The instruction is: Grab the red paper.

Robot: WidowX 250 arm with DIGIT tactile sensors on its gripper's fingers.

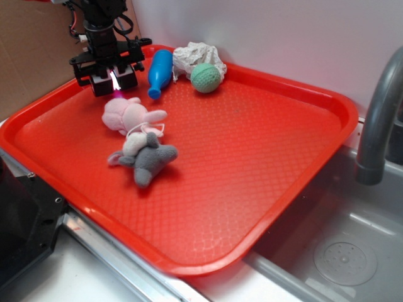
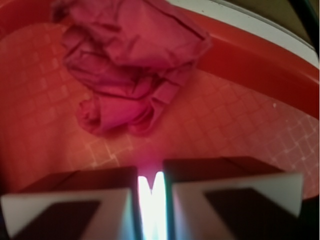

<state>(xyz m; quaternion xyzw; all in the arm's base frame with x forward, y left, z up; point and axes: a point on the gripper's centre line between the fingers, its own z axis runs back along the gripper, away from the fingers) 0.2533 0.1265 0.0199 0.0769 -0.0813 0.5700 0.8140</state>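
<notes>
The red paper [image 2: 132,65] is a dark red crumpled wad. In the wrist view it lies on the red tray [image 2: 260,55], close to the tray's rim and just ahead of my fingertips. My gripper [image 2: 150,172] is shut, with only a thin bright slit between its fingers and nothing held. In the exterior view the gripper [image 1: 114,85] hangs low over the tray's [image 1: 327,100] back left corner, and the red paper is hidden behind it.
A blue bowling-pin toy [image 1: 160,72], a white paper wad [image 1: 196,56] and a green knitted ball [image 1: 206,77] lie along the tray's back edge. A pink plush [image 1: 129,115] and a grey plush [image 1: 148,160] lie in front of the gripper. A grey faucet [image 1: 378,119] and sink [image 1: 340,251] are to the right.
</notes>
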